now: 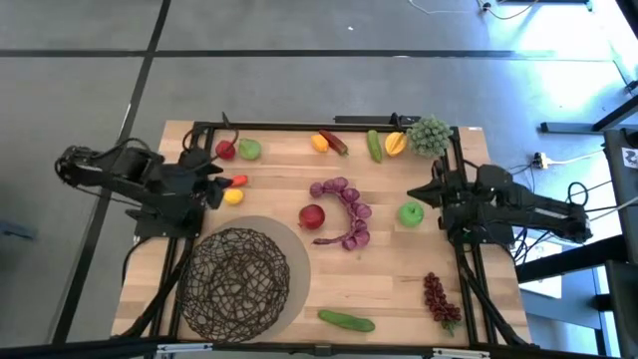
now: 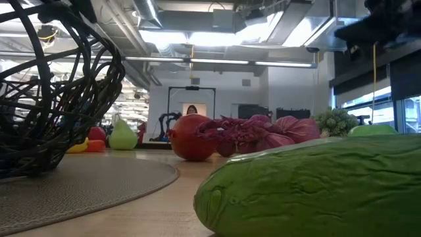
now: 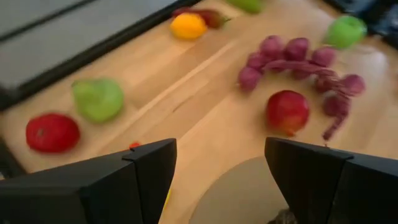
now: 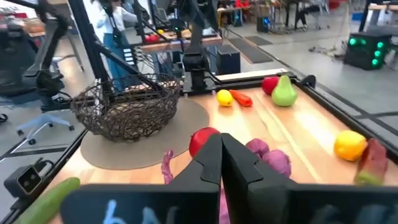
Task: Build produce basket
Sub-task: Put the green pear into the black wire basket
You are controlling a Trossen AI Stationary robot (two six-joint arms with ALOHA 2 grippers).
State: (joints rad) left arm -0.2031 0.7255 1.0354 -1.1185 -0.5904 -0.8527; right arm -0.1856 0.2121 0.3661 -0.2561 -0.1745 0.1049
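Evidently nothing is sitting in the basket [image 1: 237,282] yet: it is resting on its grey round mat [image 1: 291,261] at the near left of the bench [image 1: 399,284], mouth facing up, and looking empty from above, while the produce is lying scattered over the wood. The left gripper [image 1: 214,185] is hovering at the left edge, just beside a small yellow fruit [image 1: 233,196] and a red chili [image 1: 237,181], its fingers [image 3: 149,171] standing spread with nothing between them, probably lining up for one of the pieces nearby. The right gripper [image 1: 436,189] is waiting at the right edge near a green apple [image 1: 411,212], its fingers [image 4: 211,165] pressed together and holding nothing. In the middle a pomegranate is lying beside a string of purple onions, which is curving in an arc from far to near. A cucumber [image 1: 347,320] is lying at the near edge, right of the mat, its long axis running left to right. A dark-red grape bunch [image 1: 439,298] is stretching far to near by the near right corner. Along the far edge a red apple [image 1: 225,150] and a green pear [image 1: 249,150] are sitting together, well apart from the basket.
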